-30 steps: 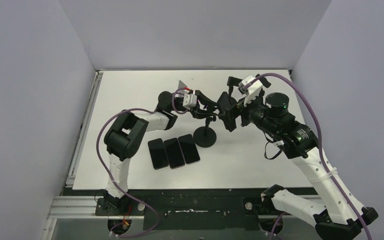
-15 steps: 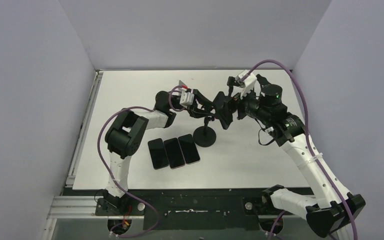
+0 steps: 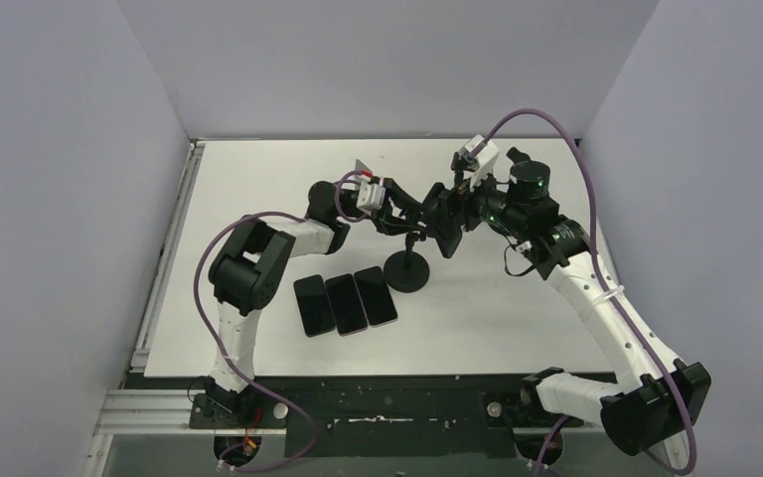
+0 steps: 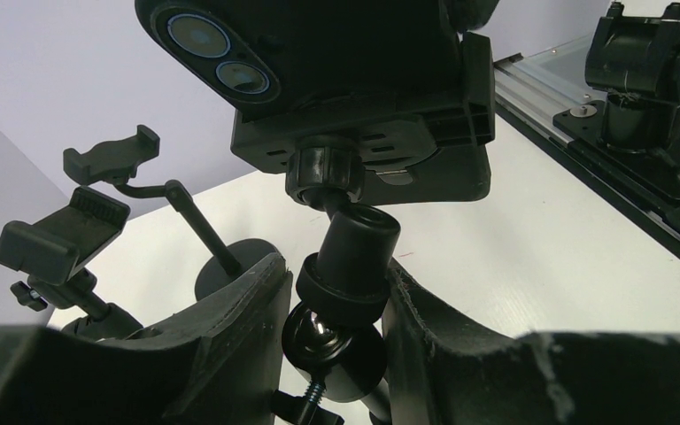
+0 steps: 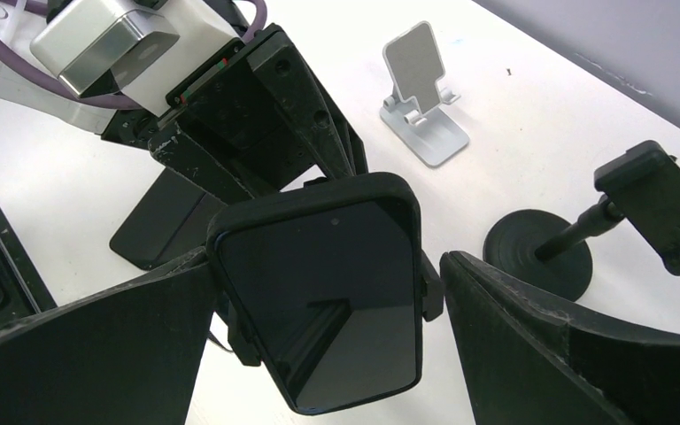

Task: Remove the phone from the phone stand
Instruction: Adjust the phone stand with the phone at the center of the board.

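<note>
Black glossy smartphone (image 5: 323, 305) sits clamped in the cradle of the black round-based phone stand (image 3: 406, 270). Right gripper (image 5: 328, 266) straddles it, its fingers spread wide on either side. Left gripper (image 4: 335, 288) is clamped on the stand's ball-joint neck.

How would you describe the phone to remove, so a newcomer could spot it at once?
On the white table, look to the middle. The phone sits clamped high in the black stand there; the three other phones lie flat on the tabletop.
</note>
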Controlling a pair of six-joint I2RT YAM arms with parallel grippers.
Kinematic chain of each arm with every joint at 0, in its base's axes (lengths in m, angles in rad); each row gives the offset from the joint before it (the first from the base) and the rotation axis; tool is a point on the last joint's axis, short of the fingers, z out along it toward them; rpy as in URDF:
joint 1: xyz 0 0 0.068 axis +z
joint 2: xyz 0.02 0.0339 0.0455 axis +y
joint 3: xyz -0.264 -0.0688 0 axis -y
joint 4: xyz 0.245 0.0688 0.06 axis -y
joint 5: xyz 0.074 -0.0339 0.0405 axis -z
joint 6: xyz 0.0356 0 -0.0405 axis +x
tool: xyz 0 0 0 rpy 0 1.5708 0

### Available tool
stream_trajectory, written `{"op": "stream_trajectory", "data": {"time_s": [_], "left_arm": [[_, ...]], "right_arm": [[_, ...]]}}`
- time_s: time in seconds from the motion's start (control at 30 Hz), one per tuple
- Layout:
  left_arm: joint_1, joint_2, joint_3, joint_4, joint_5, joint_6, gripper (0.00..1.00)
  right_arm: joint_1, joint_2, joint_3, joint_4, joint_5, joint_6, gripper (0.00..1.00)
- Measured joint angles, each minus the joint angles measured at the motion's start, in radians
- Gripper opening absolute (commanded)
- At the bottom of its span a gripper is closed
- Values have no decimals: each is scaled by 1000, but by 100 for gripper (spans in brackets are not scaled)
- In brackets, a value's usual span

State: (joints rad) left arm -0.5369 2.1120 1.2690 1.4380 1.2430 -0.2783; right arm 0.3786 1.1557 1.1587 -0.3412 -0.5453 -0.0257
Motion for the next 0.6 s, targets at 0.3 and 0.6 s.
{"op": "stream_trajectory", "data": {"time_s": [0.3,0.6], "left_arm": [[0,0,0,0,1,-1,0],[-1,0,0,-1,0,-3,0]], "right_arm": [[0,53,0,26,-54,-10,90],[0,59,0,37,-69,-21,66]]}}
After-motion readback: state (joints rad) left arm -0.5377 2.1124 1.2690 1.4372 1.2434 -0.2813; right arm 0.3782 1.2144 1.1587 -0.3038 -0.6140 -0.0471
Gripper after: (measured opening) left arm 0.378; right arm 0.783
